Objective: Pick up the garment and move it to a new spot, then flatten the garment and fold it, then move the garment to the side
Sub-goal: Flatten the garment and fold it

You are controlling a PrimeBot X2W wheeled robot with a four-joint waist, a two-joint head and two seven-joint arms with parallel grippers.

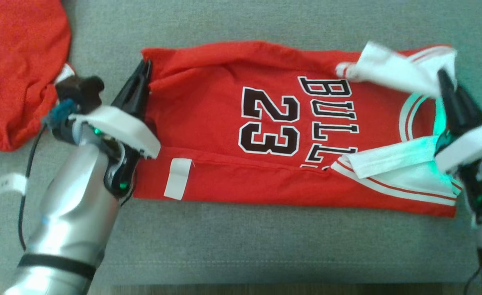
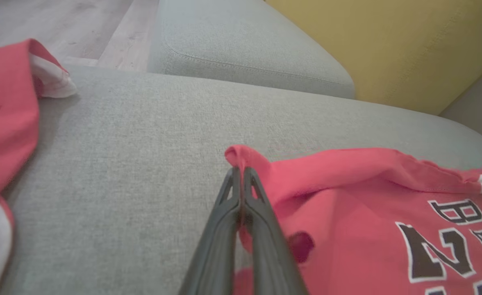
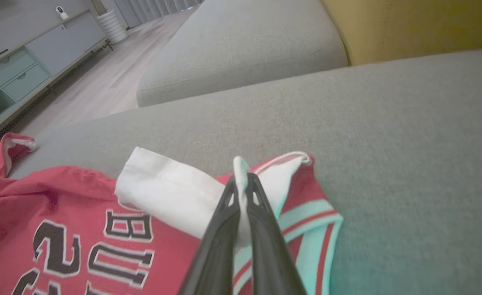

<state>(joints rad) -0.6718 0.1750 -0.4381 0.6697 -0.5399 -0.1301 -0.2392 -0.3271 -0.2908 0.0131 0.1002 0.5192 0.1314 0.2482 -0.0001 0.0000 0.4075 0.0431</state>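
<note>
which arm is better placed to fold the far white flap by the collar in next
Right. The right end effector is shut on the far white flap at the collar end of the jersey; the left end effector grips the red hem corner at the opposite end.

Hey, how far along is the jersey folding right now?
Done: jersey lies spread on the cushion, its near edge apparently folded over. In hand: left gripper and right gripper, both shut, pinch its far corners. Remaining: completing the fold and moving it aside.
</note>
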